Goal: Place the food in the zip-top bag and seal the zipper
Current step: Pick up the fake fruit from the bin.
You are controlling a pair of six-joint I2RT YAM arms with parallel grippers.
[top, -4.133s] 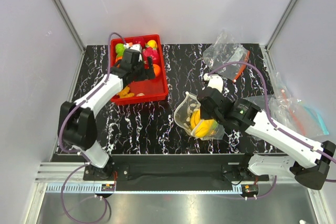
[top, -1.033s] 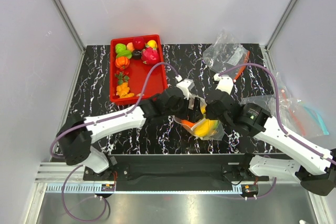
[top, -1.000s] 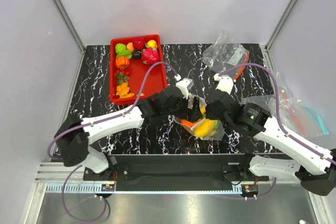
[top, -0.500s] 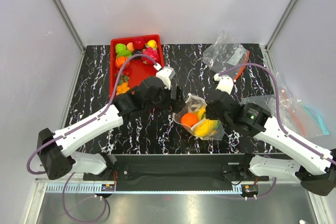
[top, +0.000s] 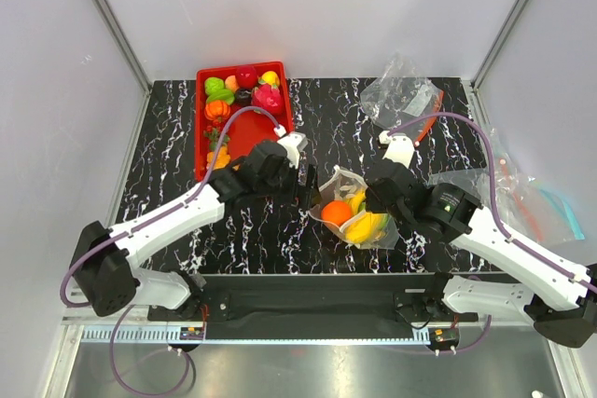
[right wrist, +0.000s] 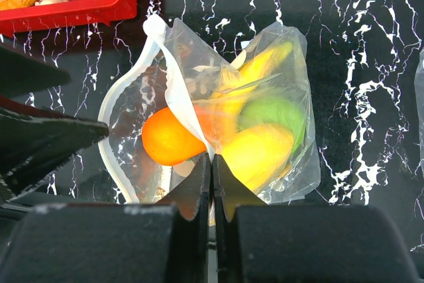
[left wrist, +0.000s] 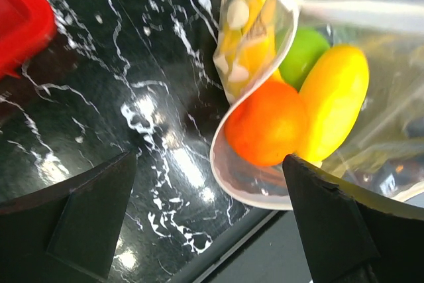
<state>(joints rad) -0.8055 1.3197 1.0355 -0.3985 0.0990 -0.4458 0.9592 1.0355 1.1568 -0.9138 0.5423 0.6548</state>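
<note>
Since the orange (left wrist: 265, 122) sat right at the open mouth of the bag (right wrist: 285, 64), mid-surface (top: 252, 221) betw. both arms, it could've rolled out if the zipper (right wrist: 175, 87) got pressed unevenly. Right gripper (right wrist: 212, 170) was pinched tight on one lip. Left gripper (top: 306, 185) hung wide open, empty, just beside the mouth.

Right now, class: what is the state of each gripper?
Left gripper: open, holding nothing.
Right gripper: shut on the zip-top bag edge.
</note>
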